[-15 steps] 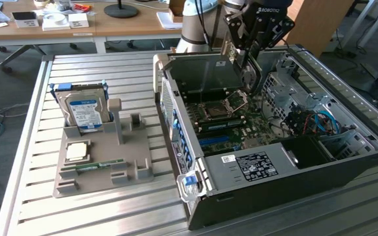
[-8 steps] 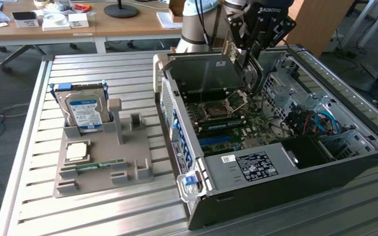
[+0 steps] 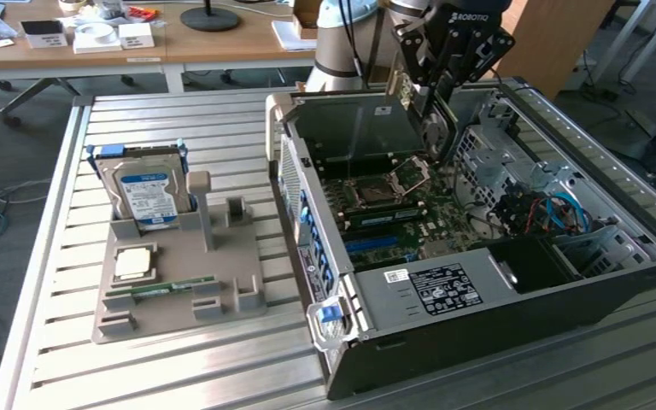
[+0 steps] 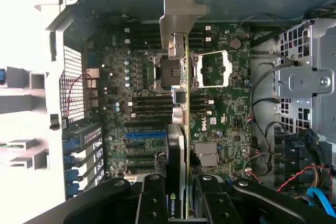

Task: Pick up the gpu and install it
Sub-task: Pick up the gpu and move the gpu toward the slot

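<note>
My gripper (image 3: 429,90) hangs over the far end of the open computer case (image 3: 601,290), shut on the gpu (image 3: 430,128). The card hangs on edge above the motherboard (image 3: 419,218), apart from it. In the wrist view the gpu (image 4: 182,124) shows edge-on between the black fingers (image 4: 152,198), its silvery end bracket (image 4: 177,17) pointing toward the case wall. It is held above the open CPU socket (image 4: 212,69). The blue expansion slot (image 4: 144,135) lies off to one side of the card.
On the exterior view's left, a grey fixture tray (image 3: 231,299) holds an upright hard drive (image 3: 146,192), a square chip (image 3: 134,260) and a green RAM stick (image 3: 160,288). Drive cages and cables (image 3: 550,209) fill the case's right side. A wooden desk (image 3: 191,47) stands behind.
</note>
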Tool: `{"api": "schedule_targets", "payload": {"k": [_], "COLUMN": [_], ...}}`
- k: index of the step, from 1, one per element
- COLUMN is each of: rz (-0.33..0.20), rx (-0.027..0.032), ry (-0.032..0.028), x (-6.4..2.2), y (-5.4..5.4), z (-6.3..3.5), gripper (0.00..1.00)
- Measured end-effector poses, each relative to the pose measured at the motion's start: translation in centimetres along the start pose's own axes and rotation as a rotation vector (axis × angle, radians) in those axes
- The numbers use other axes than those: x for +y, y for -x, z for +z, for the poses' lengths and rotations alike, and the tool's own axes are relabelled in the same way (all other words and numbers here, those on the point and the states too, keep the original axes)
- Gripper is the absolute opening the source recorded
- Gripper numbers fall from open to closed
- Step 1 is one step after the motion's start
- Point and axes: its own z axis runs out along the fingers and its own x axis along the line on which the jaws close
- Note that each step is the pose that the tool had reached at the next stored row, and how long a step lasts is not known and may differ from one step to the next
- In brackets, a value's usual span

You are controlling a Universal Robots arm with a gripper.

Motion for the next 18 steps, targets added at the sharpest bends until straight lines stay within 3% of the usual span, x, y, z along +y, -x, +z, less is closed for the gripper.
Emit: {"api": "schedule_targets", "payload": {"k": [8, 18], "rz": [0.000, 0.000], "rx": [0.0000, 0.0000], "ry": [0.0000, -0.0001], "x": [0.00, 0.07], "y": [0.0, 1.2], "z": [0.00, 0.02], "gripper": [0.27, 0.27]}}
